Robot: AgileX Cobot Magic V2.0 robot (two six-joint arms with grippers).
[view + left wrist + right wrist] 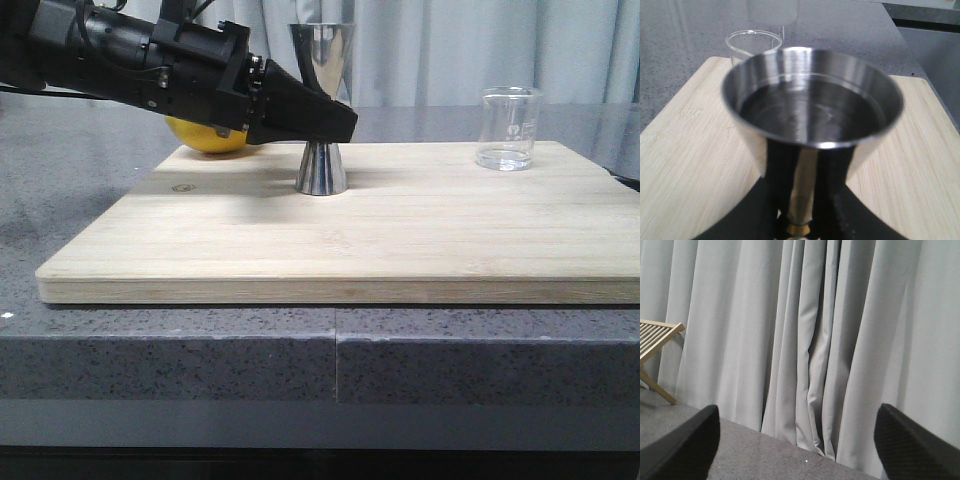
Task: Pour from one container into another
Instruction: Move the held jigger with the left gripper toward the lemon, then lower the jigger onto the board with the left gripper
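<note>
The steel hourglass jigger (321, 168) stands upright on the wooden board (400, 240), left of the middle. My left gripper (338, 122) reaches in from the left, shut on its narrow gold waist. In the left wrist view the black fingers (782, 170) press both sides of the jigger (810, 95) under its wide cup. The clear glass beaker (509, 128) stands upright at the board's far right corner, apart from both grippers. Behind the jigger, the beaker (752, 44) shows again in the left wrist view. My right gripper (800, 440) is open, holds nothing, and faces a curtain.
A yellow bowl stands at the board's far left, half hidden behind my left arm. The board rests on a grey speckled counter (200, 350). A slatted wooden rack (655, 340) stands by the grey curtain (815, 340).
</note>
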